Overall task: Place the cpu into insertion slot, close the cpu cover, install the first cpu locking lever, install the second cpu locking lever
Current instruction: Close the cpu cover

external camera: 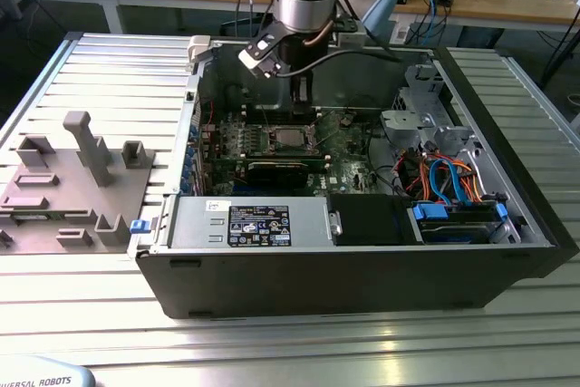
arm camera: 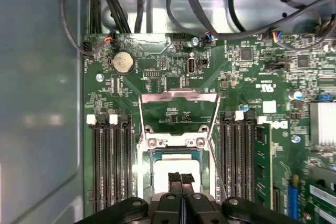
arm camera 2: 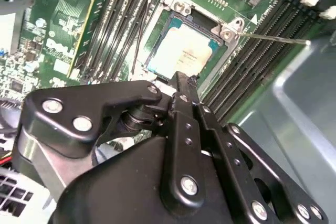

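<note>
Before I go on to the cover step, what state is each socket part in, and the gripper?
cpu: lying in the insertion slot.
insertion slot: filled, uncovered.
cpu cover: open, flipped back off the slot.
locking lever: unlatched, sticking out from the slot.
gripper: shut, holding nothing, tips over the cpu.

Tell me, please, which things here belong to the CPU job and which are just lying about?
Job in hand: cpu, insertion slot, cpu cover standing open, locking lever, gripper.

Lying about: coin battery, memory slots, cables, grey fixture at the exterior view's left.
</note>
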You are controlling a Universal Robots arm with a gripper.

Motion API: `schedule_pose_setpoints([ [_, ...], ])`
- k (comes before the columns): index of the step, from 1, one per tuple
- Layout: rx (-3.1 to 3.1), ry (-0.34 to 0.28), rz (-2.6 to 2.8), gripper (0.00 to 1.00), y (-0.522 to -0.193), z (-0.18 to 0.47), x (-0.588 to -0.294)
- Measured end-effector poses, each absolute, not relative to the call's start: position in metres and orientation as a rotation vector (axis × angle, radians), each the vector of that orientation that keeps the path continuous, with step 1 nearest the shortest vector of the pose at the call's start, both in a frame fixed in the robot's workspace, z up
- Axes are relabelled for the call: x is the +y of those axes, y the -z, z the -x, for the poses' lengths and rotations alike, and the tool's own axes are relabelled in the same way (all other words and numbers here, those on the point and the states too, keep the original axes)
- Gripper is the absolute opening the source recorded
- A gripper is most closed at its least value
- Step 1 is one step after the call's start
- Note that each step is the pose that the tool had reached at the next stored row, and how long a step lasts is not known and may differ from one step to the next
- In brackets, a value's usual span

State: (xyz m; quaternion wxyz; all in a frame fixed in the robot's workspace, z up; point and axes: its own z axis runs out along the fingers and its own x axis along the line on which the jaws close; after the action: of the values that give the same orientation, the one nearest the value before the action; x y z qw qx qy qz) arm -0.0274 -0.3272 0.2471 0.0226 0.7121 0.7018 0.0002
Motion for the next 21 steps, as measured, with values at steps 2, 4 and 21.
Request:
schedule_pose_setpoints([
  [2,2.173,-0.001,-2.205,0.11,-0.253,0.027,-0.327],
  [4,2.174,-0.001,-2.205,0.11,-0.26,0.027,-0.327],
  [21,2.174,-0.001,-2.205,0.11,-0.28,0.027,-0.327],
])
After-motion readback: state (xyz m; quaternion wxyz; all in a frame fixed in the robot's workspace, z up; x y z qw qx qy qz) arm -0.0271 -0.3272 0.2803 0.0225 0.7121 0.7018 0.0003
